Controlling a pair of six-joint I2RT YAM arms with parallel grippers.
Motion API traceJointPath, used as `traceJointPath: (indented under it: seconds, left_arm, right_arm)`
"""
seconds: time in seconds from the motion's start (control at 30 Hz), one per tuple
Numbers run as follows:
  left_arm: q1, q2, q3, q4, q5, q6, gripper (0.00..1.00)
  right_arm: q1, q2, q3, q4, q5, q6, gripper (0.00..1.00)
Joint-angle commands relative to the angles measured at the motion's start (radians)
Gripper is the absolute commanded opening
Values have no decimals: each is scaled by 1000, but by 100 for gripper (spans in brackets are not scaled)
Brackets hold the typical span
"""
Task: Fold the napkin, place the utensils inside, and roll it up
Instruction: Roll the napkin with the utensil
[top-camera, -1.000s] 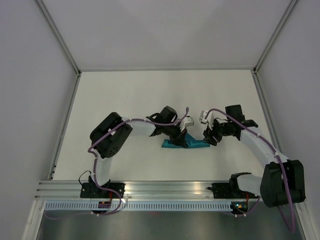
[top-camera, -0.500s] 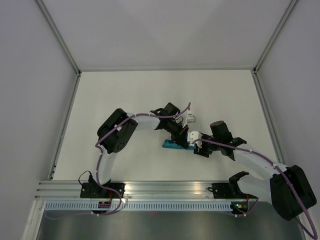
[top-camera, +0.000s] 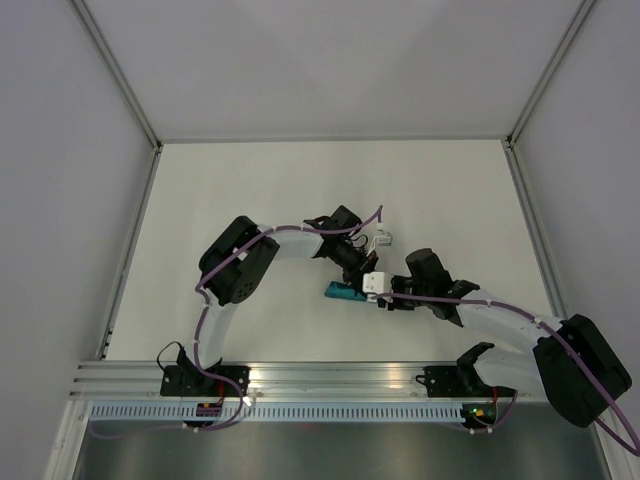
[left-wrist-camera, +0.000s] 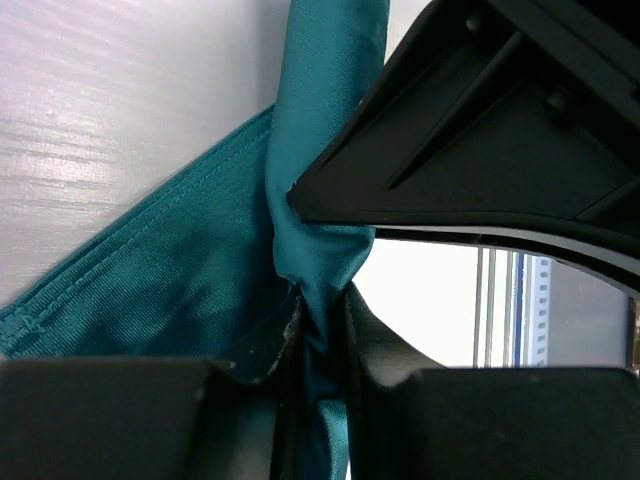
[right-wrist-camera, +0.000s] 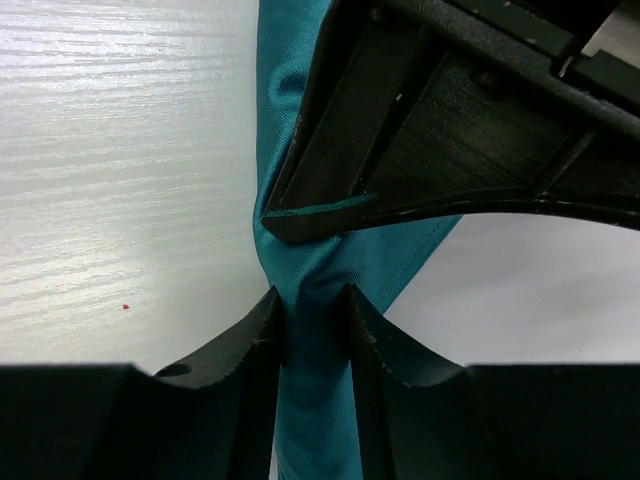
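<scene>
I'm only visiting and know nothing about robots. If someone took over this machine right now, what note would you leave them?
Left claw: shut on the napkin, pinching a bunched fold.
Right claw: shut on the same bunch, right beside the left claw.
Napkin: gathered into a narrow strip in the middle of the table, partly hidden under both claws.
Done: cloth gathered; how neatly it is folded cannot be told.
Left: no utensils in view; place them inside, then roll.

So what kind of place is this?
Probably a lab test cell: a white table, blank grey walls on metal frame posts, and a slotted aluminium rail along the near edge.
</scene>
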Motion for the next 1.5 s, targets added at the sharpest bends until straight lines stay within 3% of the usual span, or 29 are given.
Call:
traceJointPath:
  seconds: [0.0,0.27,0.37,0.8,1.13,1.47]
  left_arm:
    - [-9,59,-20,-96,-106,3,24]
    - [0,-14,-29,-36,-149,-19,49]
    - [6,-51,-42,10,-161,-42,52]
    - [41,-313,-250,319,-494,-123,53]
    - [37,-525,-486,565,-620,-155,52]
    - [-167,-557,-594,682,-894,49,57]
  right_arm:
    - [12,25,2,27,10,5,35]
    - [14,54,22,-65,16,-29,20]
    - [14,63,34,-98,10,-35,18]
    - [-78,227,246,-341,-165,-67,15]
    - [-201,528,528,-667,-325,-187,15]
    - [-276,844,844,-956,-398,-300,14]
